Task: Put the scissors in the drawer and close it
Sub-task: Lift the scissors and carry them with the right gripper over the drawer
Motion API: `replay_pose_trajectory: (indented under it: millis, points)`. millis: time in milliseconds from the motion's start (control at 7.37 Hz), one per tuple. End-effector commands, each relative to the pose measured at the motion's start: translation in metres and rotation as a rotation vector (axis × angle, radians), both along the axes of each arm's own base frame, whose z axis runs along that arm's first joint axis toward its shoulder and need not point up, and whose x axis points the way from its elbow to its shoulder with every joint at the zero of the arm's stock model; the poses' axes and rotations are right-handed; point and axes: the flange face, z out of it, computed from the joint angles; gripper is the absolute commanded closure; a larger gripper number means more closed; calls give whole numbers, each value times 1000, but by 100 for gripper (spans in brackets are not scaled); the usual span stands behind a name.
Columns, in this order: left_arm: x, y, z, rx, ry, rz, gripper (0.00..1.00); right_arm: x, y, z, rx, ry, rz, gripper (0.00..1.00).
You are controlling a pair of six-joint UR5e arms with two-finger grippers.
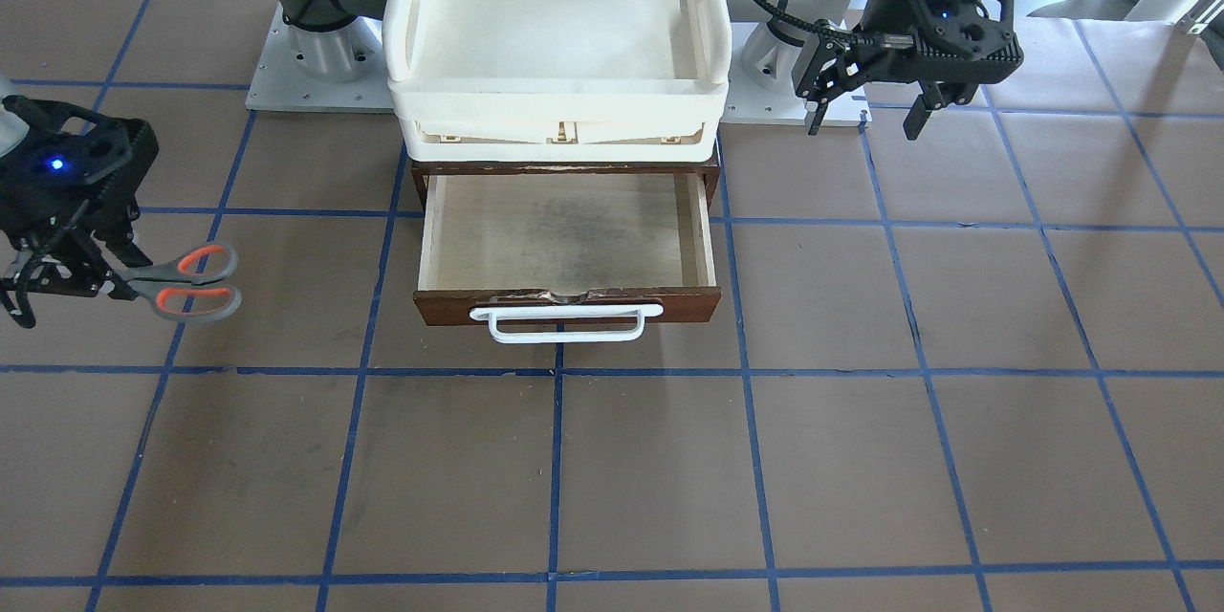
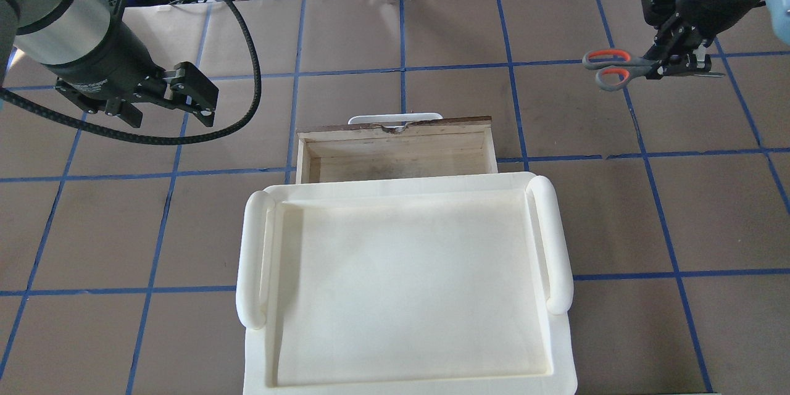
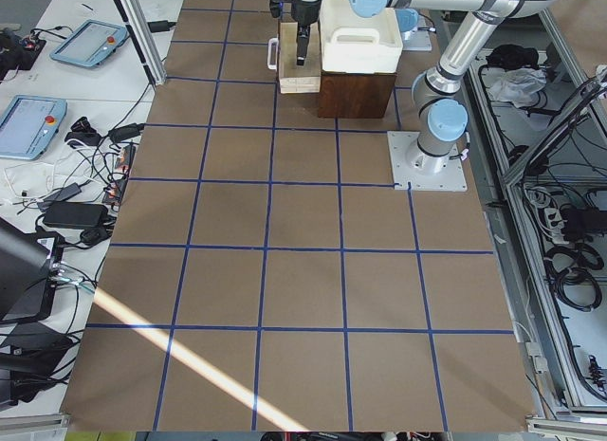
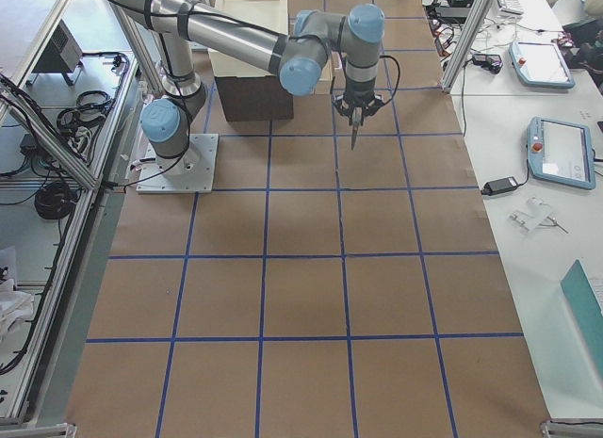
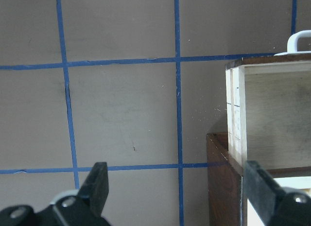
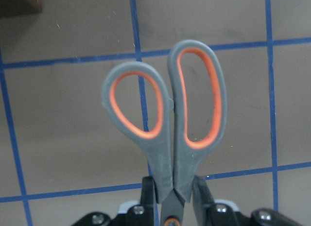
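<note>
The scissors [image 6: 167, 119] were one pair with the blades shut. The grey handles were lined orange inside both loops, and they sat clamped in the right gripper [image 6: 172, 197], its two fingers pinching just below the loops. They hung over the brown table [image 1: 861, 449] with its blue grid lines, well out to the robot's right of the drawer [image 1: 569, 304], handles pointing toward it. That single drawer stood pulled out, pale plywood floor showing, one white bar handle [image 1: 564, 325] across its chipped reddish-brown front. One cream tray [image 1: 559, 100] sat on the cabinet above, covering the back of it. On the far side, the left gripper [image 1: 863, 126] hovered beside the cabinet, fingers spread wide, holding nothing.
</note>
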Motion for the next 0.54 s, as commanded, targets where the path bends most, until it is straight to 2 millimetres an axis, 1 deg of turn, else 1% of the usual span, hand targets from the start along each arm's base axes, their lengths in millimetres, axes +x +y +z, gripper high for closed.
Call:
replay_pose_trajectory:
  millis: [0,136,271,407]
  points:
    - [0,0,0,1,-2,-9,0,111,37,27,18,-7,16,100]
    - [0,-1,-1,1,0,-9,0,172,52,23,17,-18,66,100]
    - [0,0,0,-1,-2,-9,0,220,58,9,21,-25,134,100]
    - [0,-1,-1,2,-2,-9,0,256,61,-5,13,-27,198,100]
